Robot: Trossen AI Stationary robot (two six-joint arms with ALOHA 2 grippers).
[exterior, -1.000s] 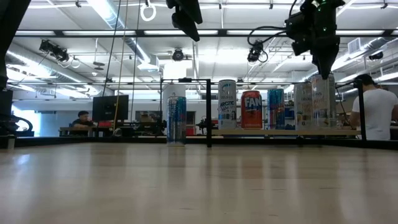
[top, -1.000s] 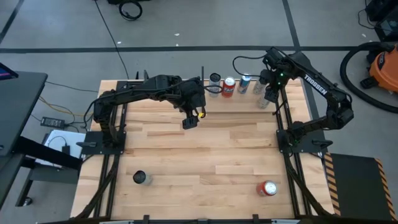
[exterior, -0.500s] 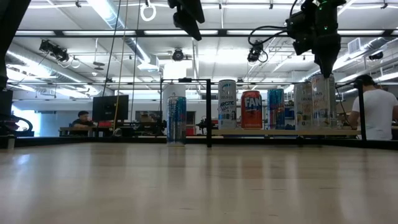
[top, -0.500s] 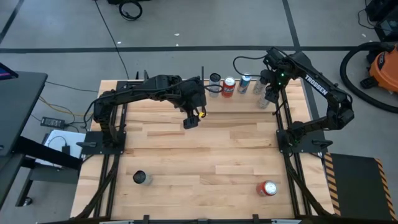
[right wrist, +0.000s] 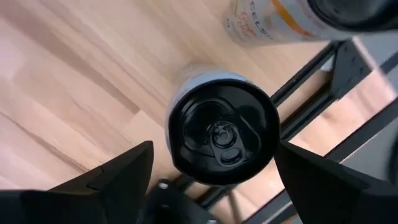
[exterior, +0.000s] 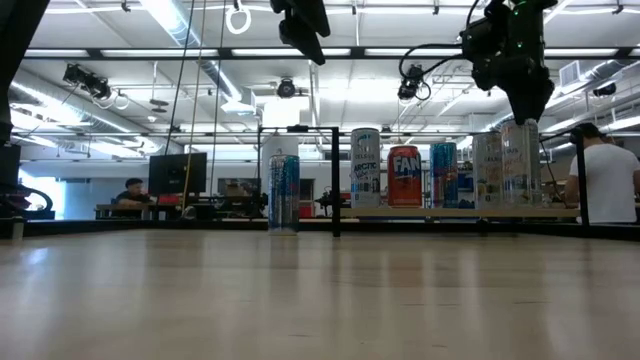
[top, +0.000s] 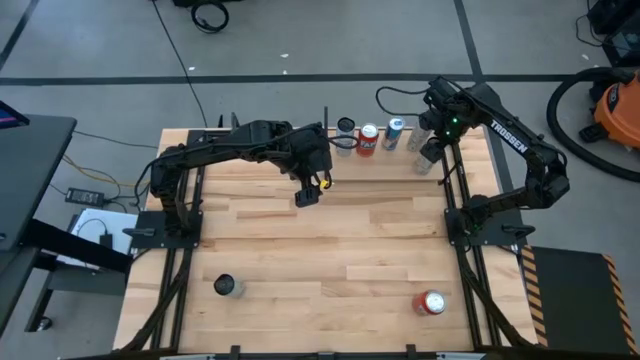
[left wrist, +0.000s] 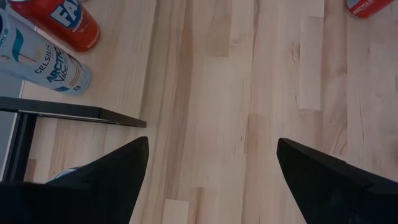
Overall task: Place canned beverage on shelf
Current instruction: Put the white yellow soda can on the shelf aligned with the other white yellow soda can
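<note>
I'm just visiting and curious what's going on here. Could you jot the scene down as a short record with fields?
shelf: at the table's far edge, cans standing on it in a row
orange can: upright on shelf
right end effector: open, above the black-topped can at the shelf's right end, not gripping
left end effector: open, empty, raised over the table
loose cans: dark-topped can near left, red can near right

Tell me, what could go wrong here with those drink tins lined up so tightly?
The right tool, open, hangs just above the black-topped tall can at the end of the pale wooden shelf. Lifting askew, it might clip that can and topple it against the neighbouring silver can. The can also stands close to the black rod edging the shelf.
</note>
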